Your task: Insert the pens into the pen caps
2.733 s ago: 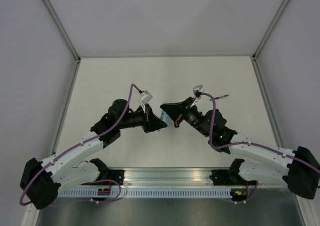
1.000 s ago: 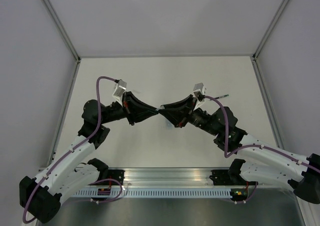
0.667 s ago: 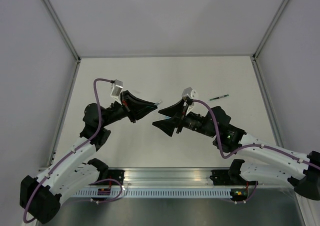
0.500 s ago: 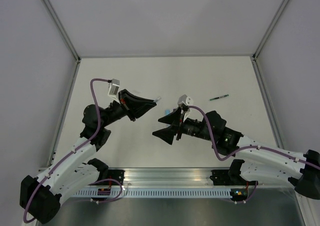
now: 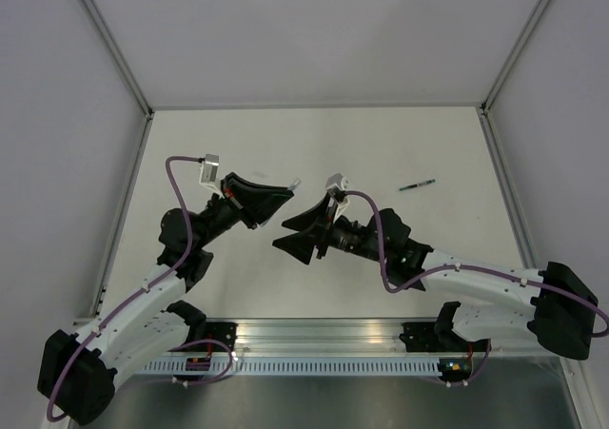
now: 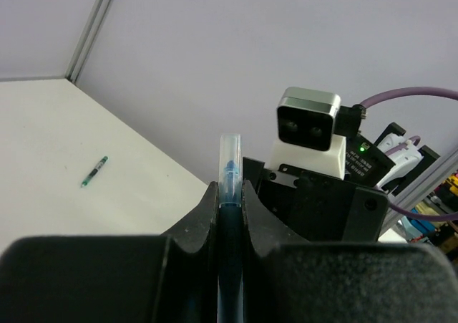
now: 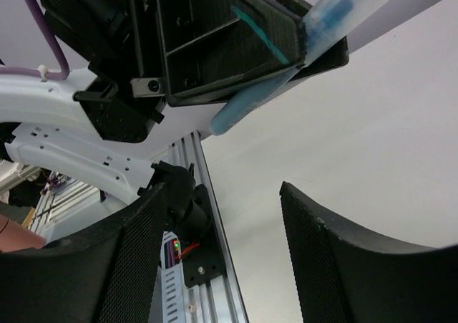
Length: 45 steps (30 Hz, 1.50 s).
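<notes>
Left gripper (image 5: 284,191) is clamped on the blue pen (image 6: 229,167), held above mid-table with its tip pointing far-right. Right gripper (image 5: 283,233), jaws apart and empty, is just beside it. Green pen (image 5: 417,185) lies far right, axis left-right, nearer the right arm.

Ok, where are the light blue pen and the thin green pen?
light blue pen (image 6: 228,158): left wrist view, on its clear upper end.
thin green pen (image 5: 417,185): top external view, on the middle of its barrel.

Robot lab cell: white worktop (image 5: 400,144) boxed in by plain panels (image 5: 314,29) on metal posts (image 5: 108,41), slotted aluminium rail (image 5: 324,336) at near edge, purple cables (image 5: 171,177) along two arms (image 5: 143,305).
</notes>
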Each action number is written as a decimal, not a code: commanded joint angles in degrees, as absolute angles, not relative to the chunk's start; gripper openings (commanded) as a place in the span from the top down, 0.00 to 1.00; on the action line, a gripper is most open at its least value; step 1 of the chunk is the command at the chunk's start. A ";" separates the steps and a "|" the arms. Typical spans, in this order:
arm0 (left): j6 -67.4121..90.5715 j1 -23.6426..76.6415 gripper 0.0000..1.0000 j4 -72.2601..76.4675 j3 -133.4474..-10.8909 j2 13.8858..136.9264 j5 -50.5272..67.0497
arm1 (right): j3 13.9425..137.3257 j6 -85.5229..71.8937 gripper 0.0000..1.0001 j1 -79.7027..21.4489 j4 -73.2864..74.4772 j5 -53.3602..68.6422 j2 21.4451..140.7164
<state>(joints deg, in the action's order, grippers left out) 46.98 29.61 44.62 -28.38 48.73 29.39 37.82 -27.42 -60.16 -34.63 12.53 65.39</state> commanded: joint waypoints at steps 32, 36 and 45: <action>47.90 29.44 0.98 50.45 -23.03 40.43 23.55 | 45.26 -39.46 0.72 -60.38 -67.06 17.67 84.55; 48.16 29.53 0.98 50.45 -22.33 39.55 23.64 | 44.04 -39.99 0.96 -60.29 -68.99 17.58 84.29; 47.11 29.53 0.88 47.38 -22.59 37.71 24.43 | 42.63 -39.20 1.00 -60.29 -64.08 19.25 80.78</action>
